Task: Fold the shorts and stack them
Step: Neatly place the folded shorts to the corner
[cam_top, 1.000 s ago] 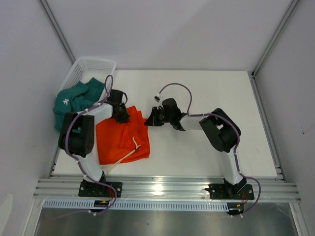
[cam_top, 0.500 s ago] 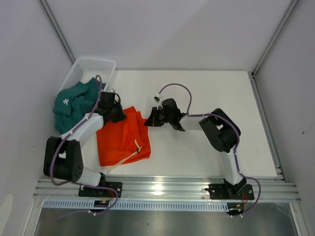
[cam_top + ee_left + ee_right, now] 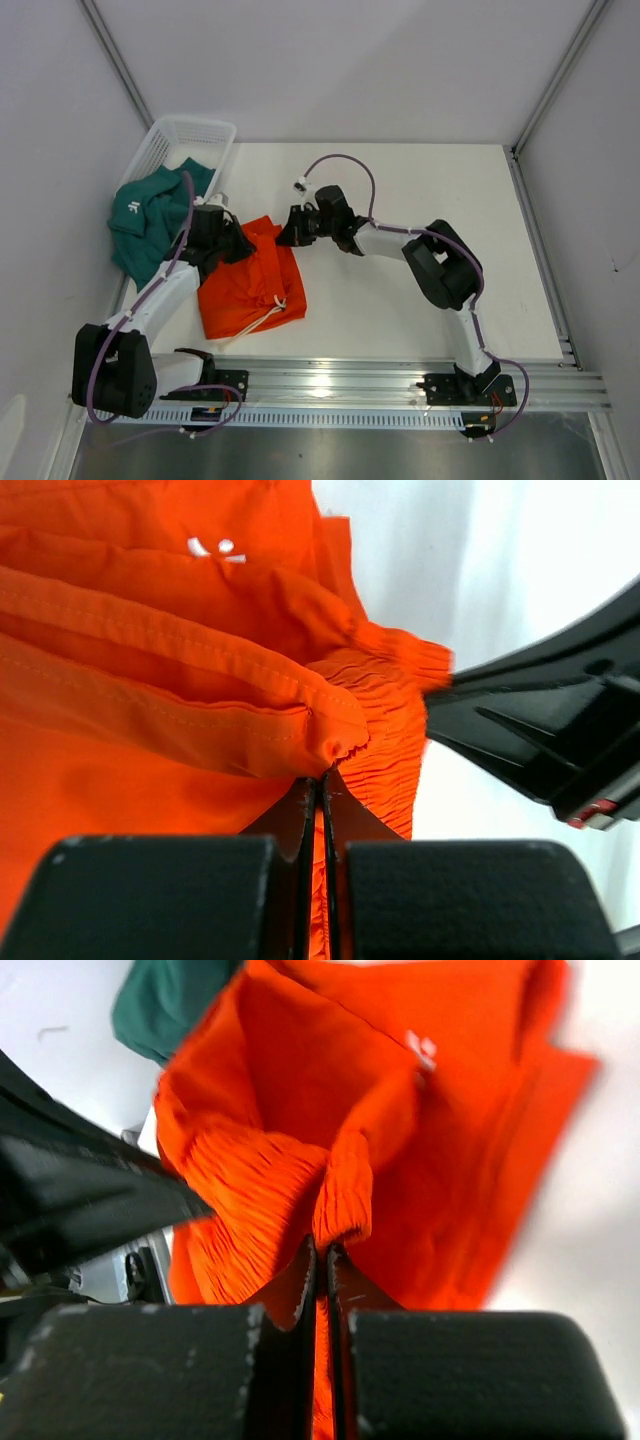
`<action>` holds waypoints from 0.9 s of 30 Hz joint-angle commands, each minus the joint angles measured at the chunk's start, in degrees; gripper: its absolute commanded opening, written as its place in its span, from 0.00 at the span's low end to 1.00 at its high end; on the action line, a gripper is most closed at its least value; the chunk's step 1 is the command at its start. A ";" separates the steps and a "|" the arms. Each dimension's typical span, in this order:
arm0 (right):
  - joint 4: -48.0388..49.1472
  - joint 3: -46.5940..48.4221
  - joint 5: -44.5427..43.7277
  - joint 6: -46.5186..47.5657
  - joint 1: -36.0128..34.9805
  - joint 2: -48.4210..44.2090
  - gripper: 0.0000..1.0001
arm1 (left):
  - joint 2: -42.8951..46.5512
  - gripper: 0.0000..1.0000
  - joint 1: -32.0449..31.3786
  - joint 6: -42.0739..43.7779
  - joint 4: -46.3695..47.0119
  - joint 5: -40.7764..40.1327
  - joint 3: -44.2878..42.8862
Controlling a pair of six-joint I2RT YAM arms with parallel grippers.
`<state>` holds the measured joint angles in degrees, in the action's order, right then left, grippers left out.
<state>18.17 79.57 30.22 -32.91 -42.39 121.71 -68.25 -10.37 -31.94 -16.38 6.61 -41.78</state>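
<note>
The left gripper (image 3: 322,780) is closed on the gathered waistband of the orange shorts (image 3: 250,285), and the right gripper (image 3: 322,1252) pinches the same waistband close beside it. These shorts lie bunched on the table (image 3: 400,300) near its left side. The teal shorts (image 3: 150,210) lie at the white basket (image 3: 190,132).

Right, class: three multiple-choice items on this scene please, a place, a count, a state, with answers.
1. Where are the teal shorts? A) mid-table B) at the white basket, far left C) near right corner
2. How many pairs of shorts show? A) one B) four C) two
3. The left gripper is: A) shut on the orange shorts B) wide open C) shut on the basket
Answers: 1 B, they spill from the basket; 2 C, one teal, one orange; 3 A, it is clamped on orange waistband.
</note>
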 commanded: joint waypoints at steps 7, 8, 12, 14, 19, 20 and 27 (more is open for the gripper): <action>-5.69 12.79 5.29 0.38 -0.94 11.35 0.00 | -0.39 0.00 -0.26 0.13 8.38 3.14 -0.05; -5.78 13.15 5.29 0.39 -0.94 11.97 0.00 | -0.92 0.00 -0.26 -0.05 8.73 3.49 -0.23; -6.05 13.07 3.71 -0.23 -0.06 13.11 0.00 | -2.94 0.00 -0.44 -0.22 10.75 4.81 -1.20; -6.13 12.89 3.62 -0.75 0.29 13.38 0.09 | -2.51 0.00 -0.70 -0.31 11.46 5.08 -0.94; -4.38 10.96 4.24 -1.99 1.52 12.15 0.46 | -4.16 0.00 -0.88 0.04 10.76 4.20 -1.63; -4.20 10.35 4.15 -2.07 1.52 11.63 0.48 | -5.22 0.00 -0.88 0.04 10.76 4.20 -1.81; -2.62 5.08 -1.46 -2.69 2.66 4.33 0.55 | -14.27 0.00 -0.88 -1.36 11.89 2.00 -2.52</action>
<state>14.61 86.65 32.14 -35.55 -40.23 131.79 -79.20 -10.85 -32.47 -6.72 8.86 -42.24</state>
